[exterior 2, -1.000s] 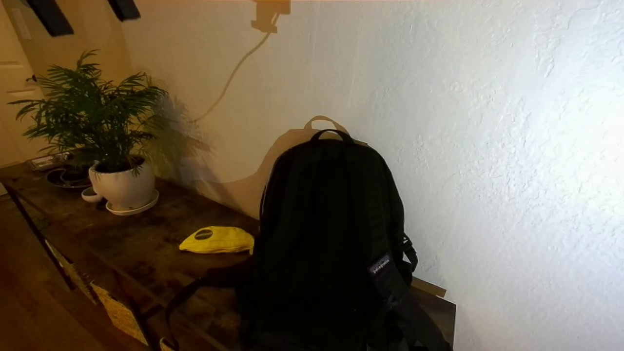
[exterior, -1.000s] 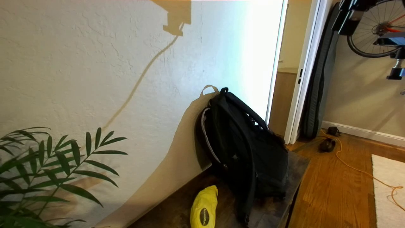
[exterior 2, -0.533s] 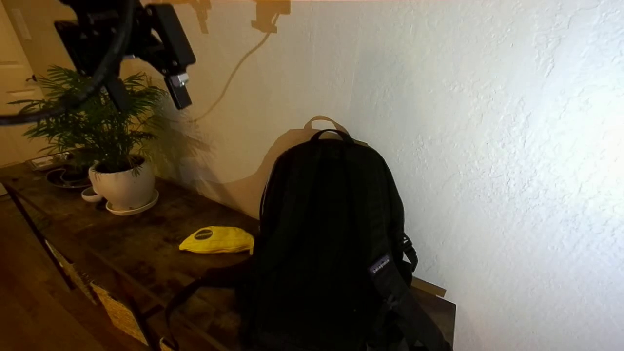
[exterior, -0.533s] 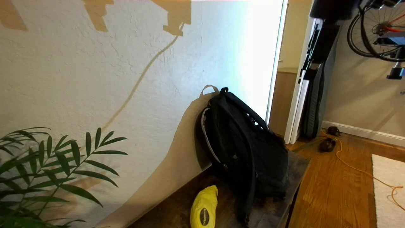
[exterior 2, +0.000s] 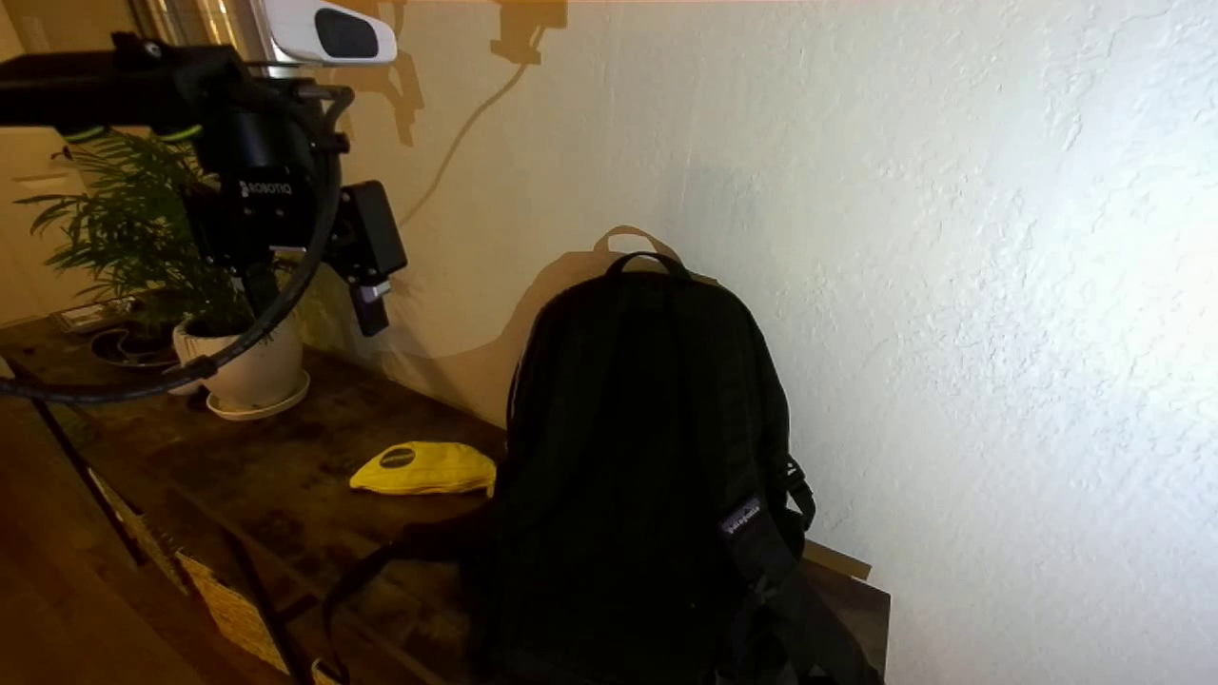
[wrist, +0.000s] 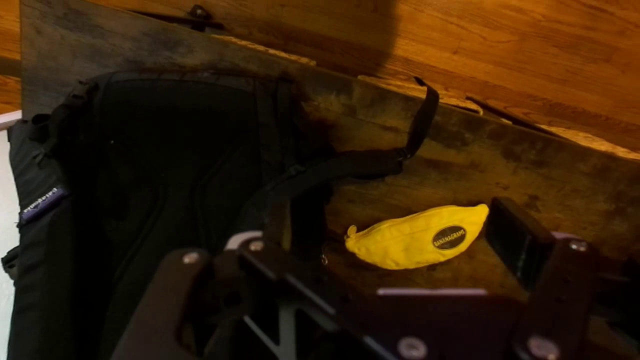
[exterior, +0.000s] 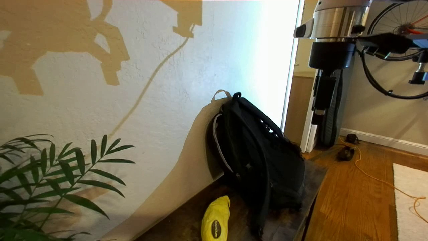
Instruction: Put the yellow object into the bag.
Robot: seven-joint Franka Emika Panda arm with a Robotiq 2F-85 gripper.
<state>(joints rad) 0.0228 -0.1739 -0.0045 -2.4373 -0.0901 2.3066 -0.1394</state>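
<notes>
A: State of the claw (exterior 2: 315, 306)?

B: Spread wide, holding nothing. Hangs in the air above the tabletop (wrist: 465, 170).

A: And the yellow pouch (wrist: 410, 237)?

B: Lying on the tabletop, below the claw, just beside the black backpack (exterior 2: 647, 457); not in it. Zip-pull end points toward the bag.

A: Handling estimate?

B: Creased cloth, so probably soft, fairly light, not slippery, hard to damage. Contents hidden; anything loose inside may shift. Suggest gripping across the plump middle; the tapered ends would likely slip out. In the wrist view the jaws stand apart roughly along its length, so a wrist turn seems needed first.

A: Containers?

B: Bag upright, tilted toward the wall (exterior 2: 952, 333). In an exterior view a pale-edged gap (exterior: 221, 134) runs down its wall-facing side; I take that for the unzipped mouth. Contents too dark to tell. Loose strap (wrist: 350, 165) near the pouch: possible snag. Farther off, a white pot (exterior 2: 257, 376) holds the plant (exterior 2: 143, 238), on a saucer (exterior 2: 295, 392).
</notes>
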